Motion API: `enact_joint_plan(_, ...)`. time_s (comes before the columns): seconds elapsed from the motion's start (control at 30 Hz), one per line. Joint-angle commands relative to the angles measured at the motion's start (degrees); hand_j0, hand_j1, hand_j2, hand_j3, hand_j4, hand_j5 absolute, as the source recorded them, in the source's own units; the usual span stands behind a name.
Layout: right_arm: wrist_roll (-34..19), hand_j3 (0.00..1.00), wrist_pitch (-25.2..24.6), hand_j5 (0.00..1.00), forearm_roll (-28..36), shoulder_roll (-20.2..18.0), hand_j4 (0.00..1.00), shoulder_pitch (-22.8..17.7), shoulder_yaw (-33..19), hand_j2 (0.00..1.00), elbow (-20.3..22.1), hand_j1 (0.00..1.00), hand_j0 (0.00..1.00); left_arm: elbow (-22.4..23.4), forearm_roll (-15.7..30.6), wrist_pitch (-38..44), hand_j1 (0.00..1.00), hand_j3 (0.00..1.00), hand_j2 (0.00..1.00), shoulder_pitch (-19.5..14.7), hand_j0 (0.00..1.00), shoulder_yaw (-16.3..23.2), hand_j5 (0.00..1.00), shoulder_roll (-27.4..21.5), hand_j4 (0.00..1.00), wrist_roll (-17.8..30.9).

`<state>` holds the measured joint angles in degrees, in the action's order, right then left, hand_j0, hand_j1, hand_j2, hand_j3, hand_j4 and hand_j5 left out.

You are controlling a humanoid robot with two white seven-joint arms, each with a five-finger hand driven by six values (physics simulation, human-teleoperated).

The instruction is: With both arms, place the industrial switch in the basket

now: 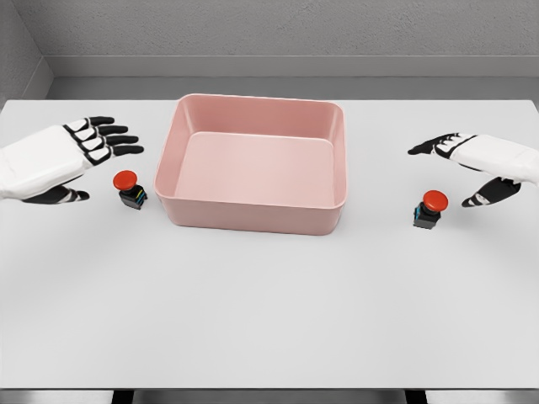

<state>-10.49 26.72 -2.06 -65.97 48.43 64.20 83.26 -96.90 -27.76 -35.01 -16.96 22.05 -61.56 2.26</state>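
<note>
A pink rectangular basket [253, 210] stands in the middle of the white table, with nothing in it. Two industrial switches with red mushroom buttons on black bases stand on the table. One switch [130, 190] is just left of the basket, the other switch [429, 209] lies right of it. My left hand [99, 151] hovers up and left of the left switch, fingers spread, holding nothing. My right hand [461, 167] hangs up and right of the right switch, fingers relaxed and apart from it.
The white table [269, 320] spreads wide in front of the basket. Its far edge meets a grey wall [269, 34] behind the basket.
</note>
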Motion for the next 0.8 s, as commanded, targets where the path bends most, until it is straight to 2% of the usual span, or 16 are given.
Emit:
enact_joint_plan(0.0,0.1,1.00,-0.1,1.00,0.3,0.0,1.00,0.1,0.0,1.00,0.1,1.00,1.00,0.1,-1.8,0.0,1.00,1.00,1.00,0.0,1.00,-0.1,1.00,0.8,1.00,0.1)
enact_joint_plan(0.07,0.6,1.00,0.3,1.00,0.3,-0.6,1.00,0.1,0.0,1.00,0.1,1.00,1.00,0.7,-6.0,0.0,1.00,1.00,1.00,0.0,1.00,-0.1,1.00,3.1,1.00,0.1)
enact_joint_plan(0.13,0.6,1.00,0.6,1.00,0.2,-0.8,1.00,0.0,0.1,1.00,1.2,1.00,1.00,2.3,-6.1,0.0,1.00,1.00,1.00,-0.3,1.00,-0.2,1.00,3.4,1.00,0.9)
enact_joint_plan(0.2,0.6,1.00,0.7,1.00,0.2,-1.7,1.00,0.0,0.4,1.00,1.2,1.00,1.00,6.5,-6.0,0.0,1.00,1.00,1.00,-0.7,1.00,-0.3,1.00,5.7,1.00,0.8)
enact_joint_plan(0.23,0.5,1.00,0.7,1.00,0.1,-1.9,1.00,0.0,0.5,1.00,1.3,1.00,1.00,7.6,-6.0,0.0,1.00,1.00,1.00,-1.7,1.00,-0.2,1.00,6.0,1.00,0.8)
enact_joint_plan(0.37,0.2,1.00,3.5,1.00,0.0,-1.8,1.00,0.0,1.6,1.00,1.8,1.00,1.00,8.9,-6.2,0.0,1.00,1.00,1.00,-1.6,1.00,0.4,1.00,8.5,1.00,0.9)
enact_joint_plan(0.53,-1.5,1.00,3.6,1.00,0.0,-1.4,1.00,0.0,2.3,1.00,3.0,1.00,1.00,15.6,-7.3,0.0,1.00,1.00,1.00,-2.6,1.00,0.5,1.00,12.6,1.00,0.9)
enact_joint_plan(0.6,-2.3,1.00,3.3,1.00,0.0,-1.1,1.00,0.0,2.3,1.00,3.0,1.00,1.00,15.6,-7.8,0.0,1.00,1.00,1.00,-2.7,1.00,0.6,1.00,13.0,1.00,0.9)
enact_joint_plan(0.7,-3.7,1.00,2.9,1.00,0.1,-0.7,1.00,0.1,2.3,1.00,3.0,1.00,1.00,16.0,-11.0,0.0,1.00,1.00,1.00,-2.8,1.00,0.5,1.00,14.7,1.00,0.9)
enact_joint_plan(0.77,-6.1,1.00,2.5,1.00,0.1,0.0,1.00,0.1,2.3,1.00,2.9,1.00,1.00,16.0,-11.1,0.0,1.00,1.00,1.00,-2.8,1.00,0.5,1.00,14.7,1.00,0.9)
